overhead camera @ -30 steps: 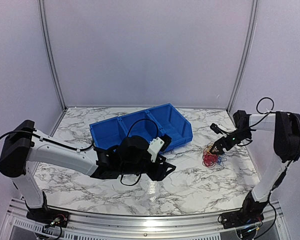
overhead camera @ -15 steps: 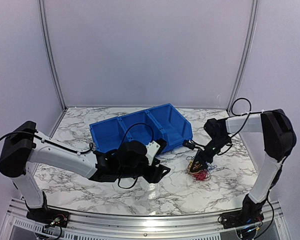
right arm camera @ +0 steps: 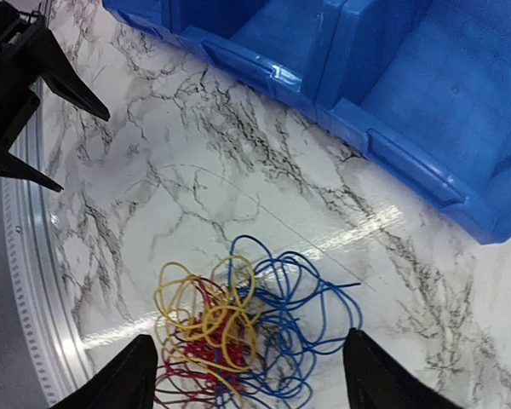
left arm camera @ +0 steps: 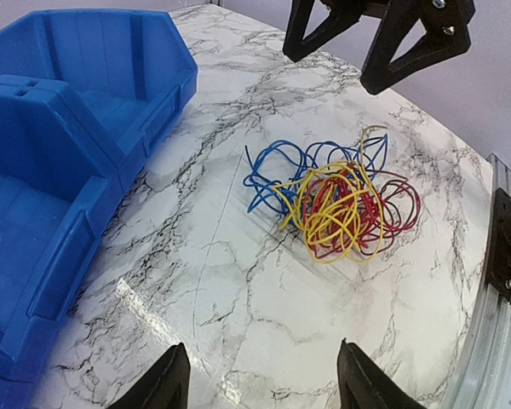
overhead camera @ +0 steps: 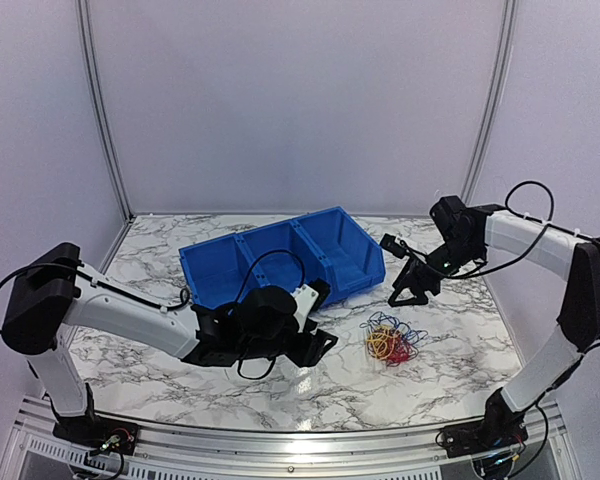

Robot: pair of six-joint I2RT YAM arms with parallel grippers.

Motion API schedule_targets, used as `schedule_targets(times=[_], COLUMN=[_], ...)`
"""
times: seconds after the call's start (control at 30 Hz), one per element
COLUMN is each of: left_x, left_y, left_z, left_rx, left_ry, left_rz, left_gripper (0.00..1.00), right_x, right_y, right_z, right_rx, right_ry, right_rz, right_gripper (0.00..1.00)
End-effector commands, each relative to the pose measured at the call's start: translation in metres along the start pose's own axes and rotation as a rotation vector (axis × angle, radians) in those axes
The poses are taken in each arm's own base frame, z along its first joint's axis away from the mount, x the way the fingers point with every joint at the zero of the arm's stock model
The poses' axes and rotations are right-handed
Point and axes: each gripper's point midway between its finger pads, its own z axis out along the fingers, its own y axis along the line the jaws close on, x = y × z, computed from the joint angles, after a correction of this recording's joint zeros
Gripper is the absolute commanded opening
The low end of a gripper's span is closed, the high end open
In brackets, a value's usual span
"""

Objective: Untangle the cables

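The cables lie in one tangled heap of red, yellow and blue loops on the marble table, right of centre. They also show in the left wrist view and in the right wrist view. My right gripper is open and empty, hovering above and behind the heap, apart from it. In its own view the right gripper frames the heap from above. My left gripper is open and empty, low over the table left of the heap; in its wrist view the left gripper points at the heap.
A blue three-compartment bin stands at the back centre, behind the left arm; it also shows in the left wrist view and the right wrist view. The metal front rail runs along the near edge.
My right gripper moved the heap leftward over the table and has risen up and back, now open. The left gripper stayed almost still.
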Motion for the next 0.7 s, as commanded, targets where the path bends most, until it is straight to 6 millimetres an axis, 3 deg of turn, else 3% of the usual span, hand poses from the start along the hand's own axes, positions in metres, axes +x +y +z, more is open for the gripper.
schedule_targets(times=[0.0,0.13,0.5,0.67], left_x=[-0.017,-0.021,-0.032,-0.034], left_y=[-0.007,-0.006,0.012,0.014], left_z=[0.014,0.028,0.059,0.067], left_rx=[0.000,-0.017,-0.056,-0.032], left_ry=[-0.038,-0.047,-0.062,-0.054], left_rz=[-0.041,-0.054,-0.148,-0.178], left_gripper=[0.59,0.58,0.59,0.59], right_x=[0.007,0.013,0.019,0.021], right_y=[-0.036,-0.041,-0.049,-0.042], right_z=[-0.003,0.010,0.049,0.063], right_rx=[0.140,0.112,0.050,0.006], right_ry=[-0.021,-0.019,0.013,0.031], right_rz=[0.072,0.117,0.123,0.108], right_gripper=[0.65,0.51,0.43,0.39])
